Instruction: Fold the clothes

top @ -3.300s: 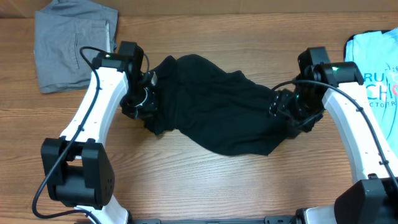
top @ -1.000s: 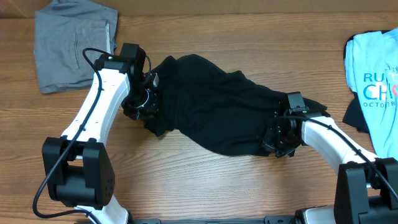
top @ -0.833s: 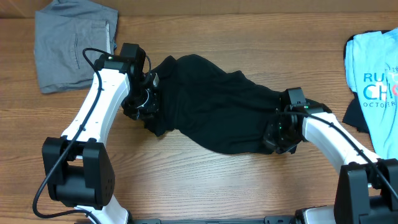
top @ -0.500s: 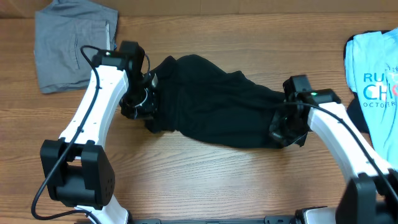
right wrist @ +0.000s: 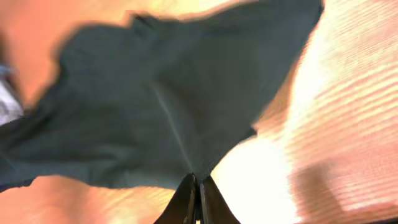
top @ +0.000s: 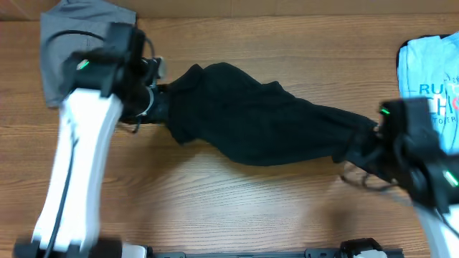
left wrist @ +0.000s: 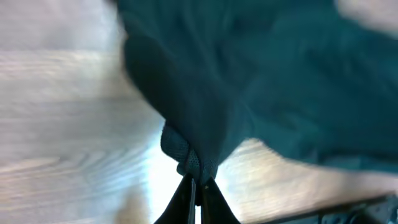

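The table [top: 237, 208] is brown wood-look board with long grain lines running left to right and a smooth, slightly shiny face; in the wrist views it glares pale where light falls on it. A plain tan strip borders its far edge.

The black garment [top: 258, 122] lies across the middle of the table, pulled into a long, rumpled band between the two arms, thick and bunched at its left end and narrowing toward the right. Its cloth is soft, matte and creased into deep folds.

The left fingers [left wrist: 177, 208] are pressed together on a puckered corner of this garment, which shows a fine knit texture there. The right fingers [right wrist: 214, 208] likewise pinch a point of the cloth, which fans out wide and smooth from the grip.

A grey garment [top: 51, 39] lies flat at the far left corner, partly under the blurred left arm. A light blue printed T-shirt [top: 427, 64] rests at the far right edge.
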